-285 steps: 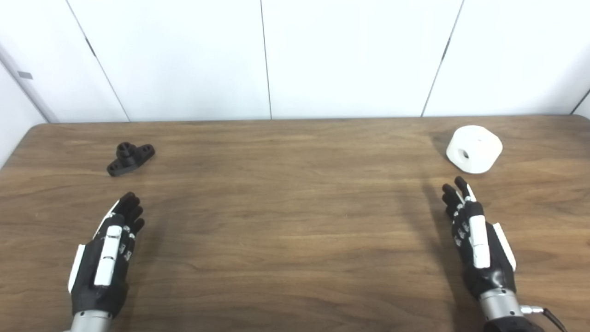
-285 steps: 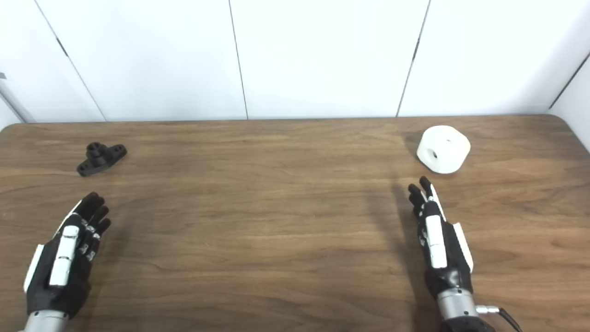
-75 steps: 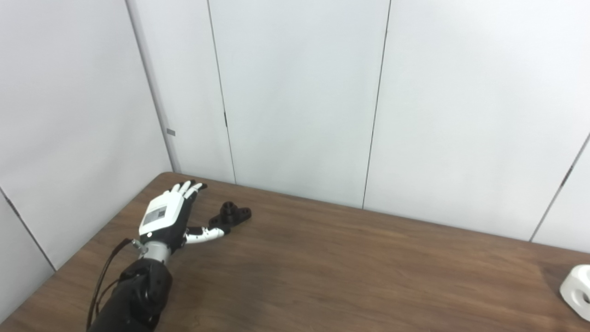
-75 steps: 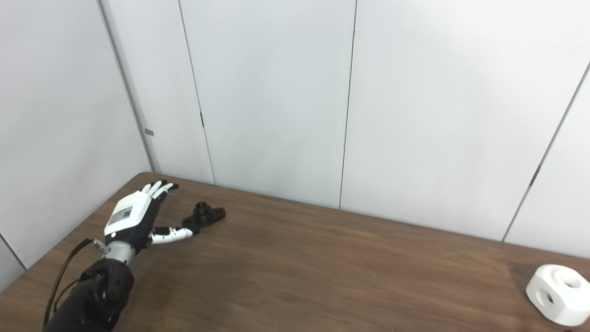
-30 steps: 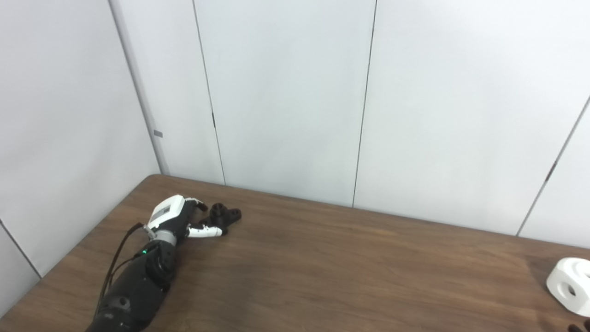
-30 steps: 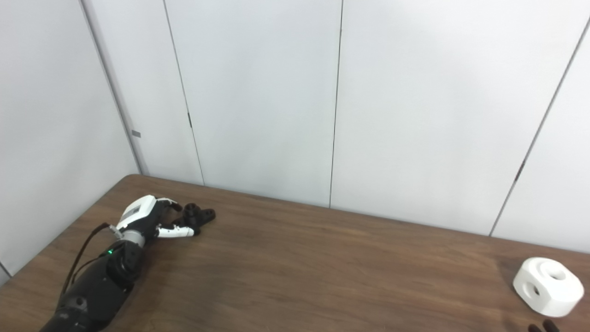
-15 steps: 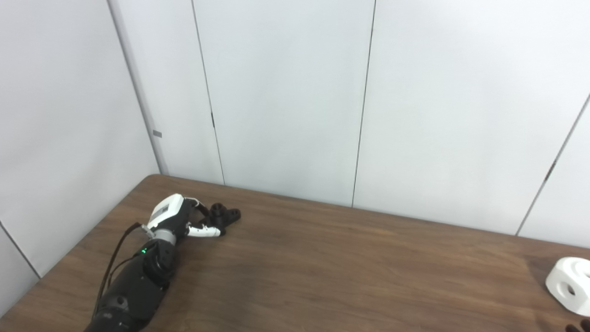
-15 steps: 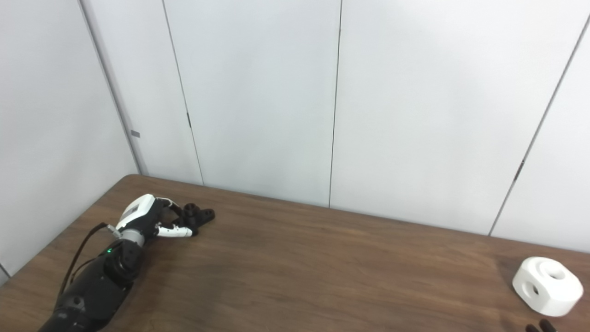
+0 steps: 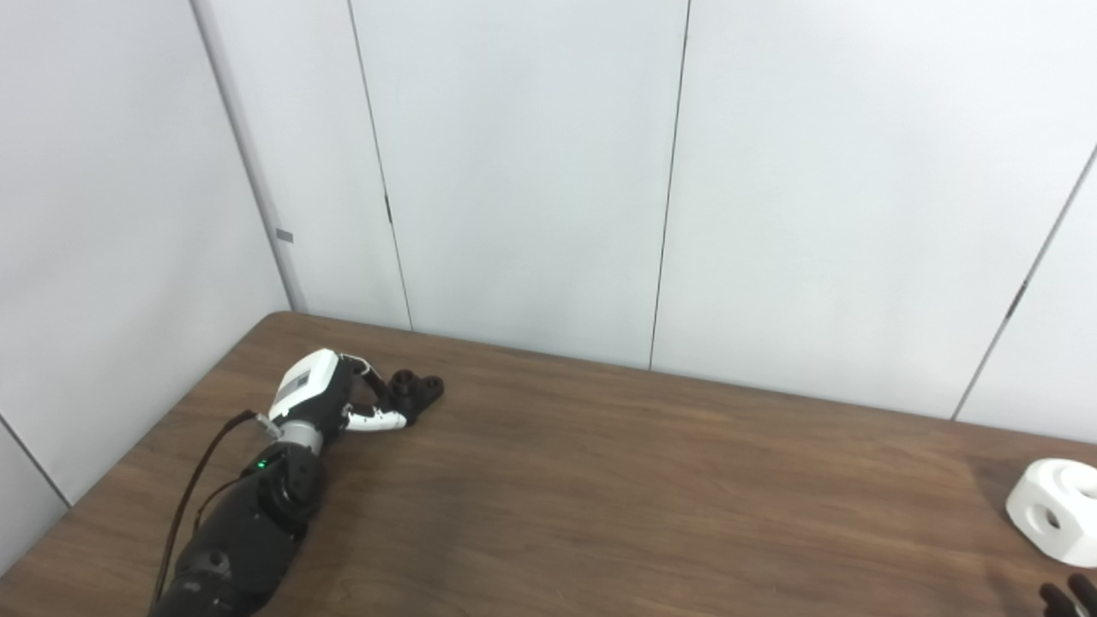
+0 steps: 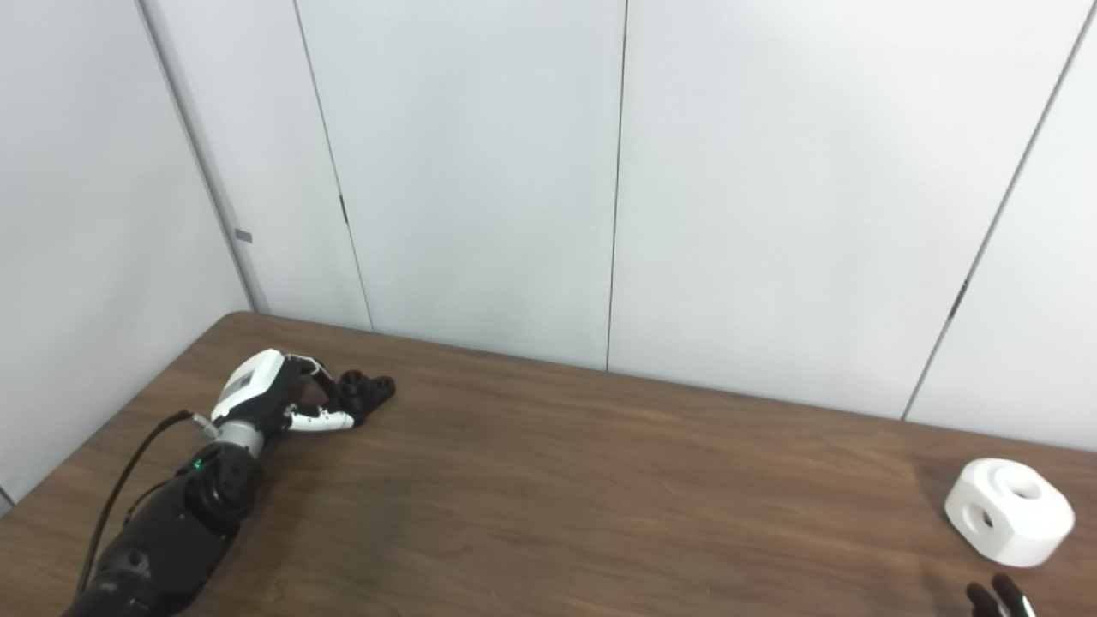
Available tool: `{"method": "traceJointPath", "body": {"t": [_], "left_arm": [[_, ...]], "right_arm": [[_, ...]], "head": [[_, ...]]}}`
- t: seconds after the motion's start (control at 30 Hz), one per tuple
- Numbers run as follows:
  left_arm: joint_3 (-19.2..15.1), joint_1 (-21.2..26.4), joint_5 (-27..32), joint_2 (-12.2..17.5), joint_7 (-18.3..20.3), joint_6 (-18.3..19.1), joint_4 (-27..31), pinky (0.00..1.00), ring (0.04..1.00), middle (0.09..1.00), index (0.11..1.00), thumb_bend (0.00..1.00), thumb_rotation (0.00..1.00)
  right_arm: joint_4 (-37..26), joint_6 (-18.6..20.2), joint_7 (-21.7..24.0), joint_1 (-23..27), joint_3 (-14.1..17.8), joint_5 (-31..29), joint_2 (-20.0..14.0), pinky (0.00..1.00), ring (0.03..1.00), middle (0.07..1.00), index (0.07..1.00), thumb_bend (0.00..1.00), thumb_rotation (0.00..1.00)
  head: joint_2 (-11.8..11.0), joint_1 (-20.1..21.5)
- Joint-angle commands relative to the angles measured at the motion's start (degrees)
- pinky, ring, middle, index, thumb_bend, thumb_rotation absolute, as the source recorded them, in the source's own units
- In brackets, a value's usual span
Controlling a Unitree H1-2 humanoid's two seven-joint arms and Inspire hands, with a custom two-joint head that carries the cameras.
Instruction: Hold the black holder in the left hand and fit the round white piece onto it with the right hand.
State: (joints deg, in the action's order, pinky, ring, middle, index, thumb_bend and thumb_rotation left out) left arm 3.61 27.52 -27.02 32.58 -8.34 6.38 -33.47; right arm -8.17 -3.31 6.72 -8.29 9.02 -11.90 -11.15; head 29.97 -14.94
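Observation:
The small black holder [image 9: 417, 390] lies on the wooden table [image 9: 600, 480] near its far left corner. My left hand [image 9: 326, 398] reaches it from the left, its fingers curled over the holder's near end and its white thumb [image 9: 375, 421] pressed along the front side. The round white piece [image 10: 1010, 512], with a hole on top and one in its side, rests on the right part of the table. Of my right hand [image 10: 994, 596] only dark fingertips show at the bottom right corner, just in front of the white piece and apart from it.
White wall panels [image 9: 531, 171] stand close behind the table and along its left side. The table's rounded far left corner [image 9: 278, 319] is just beyond the left hand. A black cable [image 9: 193, 497] runs along the left forearm.
The left fingers have curled tighter over the holder since one second ago. The right fingertips have come a little further into view. The camera has shifted slightly.

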Motion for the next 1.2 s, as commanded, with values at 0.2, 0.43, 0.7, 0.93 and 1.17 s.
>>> {"method": "traceJointPath", "body": {"t": [0.2,0.43,0.7,0.93,1.17], "left_arm": [[0.81,1.52,-1.58,0.98,-1.7,-0.4,1.13,0.92,0.913,0.797,0.482,0.52,0.05],[1.16,-0.11,-1.4,1.3,-0.28,-1.78,4.0,0.91,0.891,0.783,0.482,0.52,0.05],[2.04,-5.2,-0.94,0.88,5.79,0.08,15.37,0.91,0.902,0.796,0.484,0.52,0.05],[2.91,-8.55,-2.07,-0.69,10.96,4.24,26.54,0.9,0.905,0.798,0.484,0.52,0.05],[5.6,-10.68,-4.12,-0.47,15.42,2.79,34.38,0.96,0.903,0.808,0.485,0.52,0.05]], "right_arm": [[-0.35,0.81,0.22,-1.59,-0.8,0.12,0.84,1.0,0.99,0.938,0.969,0.58,0.99],[-0.73,1.35,-0.13,-1.59,-1.1,0.92,1.04,1.0,0.987,0.936,0.969,0.59,1.0],[-0.6,0.8,-0.67,-1.41,-1.39,1.95,1.57,1.0,0.988,0.933,0.961,0.62,0.97],[-1.63,1.35,-1.36,-1.45,-1.73,2.62,2.11,1.0,0.979,0.92,0.956,0.6,0.94],[-1.94,0.88,-2.09,-1.38,-2.35,3.75,2.3,1.0,0.966,0.915,0.953,0.61,0.92]], "head": [[0.1,0.2],[0.4,1.44],[0.98,2.44],[1.97,3.25],[3.4,5.0]]}}
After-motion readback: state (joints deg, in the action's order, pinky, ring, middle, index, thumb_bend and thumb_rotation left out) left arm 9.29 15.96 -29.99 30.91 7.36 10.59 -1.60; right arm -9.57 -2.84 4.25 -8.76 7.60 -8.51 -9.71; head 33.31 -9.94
